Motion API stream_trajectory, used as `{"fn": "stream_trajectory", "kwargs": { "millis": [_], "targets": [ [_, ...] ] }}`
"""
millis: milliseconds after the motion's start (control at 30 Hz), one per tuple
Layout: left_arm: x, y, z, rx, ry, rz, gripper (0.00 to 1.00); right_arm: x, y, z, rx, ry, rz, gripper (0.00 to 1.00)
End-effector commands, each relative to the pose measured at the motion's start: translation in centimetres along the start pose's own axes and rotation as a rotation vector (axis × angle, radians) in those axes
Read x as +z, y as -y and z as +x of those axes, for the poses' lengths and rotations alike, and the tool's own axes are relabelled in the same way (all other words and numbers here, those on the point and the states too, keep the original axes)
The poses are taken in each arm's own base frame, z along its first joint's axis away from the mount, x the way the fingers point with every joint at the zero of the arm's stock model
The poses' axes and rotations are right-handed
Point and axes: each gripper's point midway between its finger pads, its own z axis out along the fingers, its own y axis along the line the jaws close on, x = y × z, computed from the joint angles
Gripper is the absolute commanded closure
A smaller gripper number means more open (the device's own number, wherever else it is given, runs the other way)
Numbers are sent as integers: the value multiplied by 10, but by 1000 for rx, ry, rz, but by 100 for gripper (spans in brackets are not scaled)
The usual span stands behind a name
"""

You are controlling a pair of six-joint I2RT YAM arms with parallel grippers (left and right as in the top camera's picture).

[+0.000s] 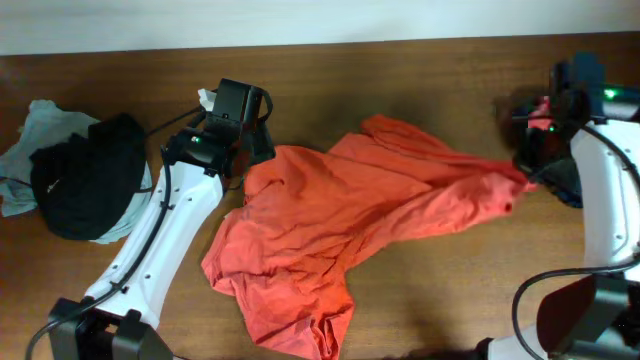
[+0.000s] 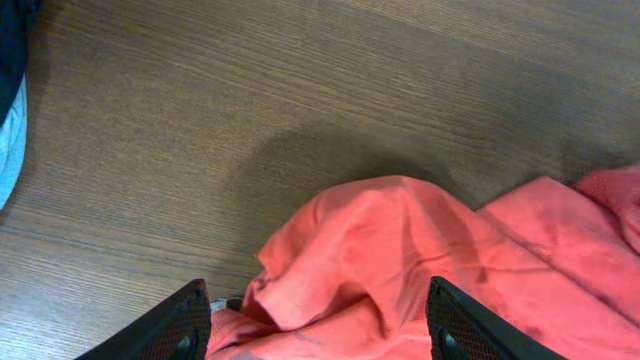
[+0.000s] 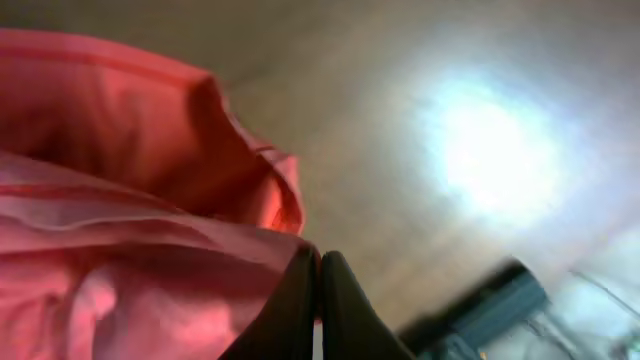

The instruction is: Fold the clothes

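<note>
Under spread left gripper [image 2: 318, 312], orange T-shirt [image 1: 330, 215]; right gripper [image 3: 320, 268] seemingly pinching edge.

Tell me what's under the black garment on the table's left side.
A pale grey-blue cloth lies under the black garment and shows past its upper-left and lower-right edges. The black fabric hides whether anything else sits beneath its middle.

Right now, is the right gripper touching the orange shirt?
Touching. The right wrist view shows the right gripper shut on the orange shirt, with cloth pinched between its fingers.
</note>
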Motion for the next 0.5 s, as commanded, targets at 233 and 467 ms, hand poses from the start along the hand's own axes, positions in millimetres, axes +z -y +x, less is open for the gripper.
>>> {"fn": "stream_trajectory", "kwargs": {
  "millis": [233,467],
  "targets": [
    [4,-6,6,91,-25,-25,32,4,58,-9,130,-14,114,94],
    [4,-7,7,92,-29,-27,32,-20,-28,-29,-271,83,-319,1]
  ]
}}
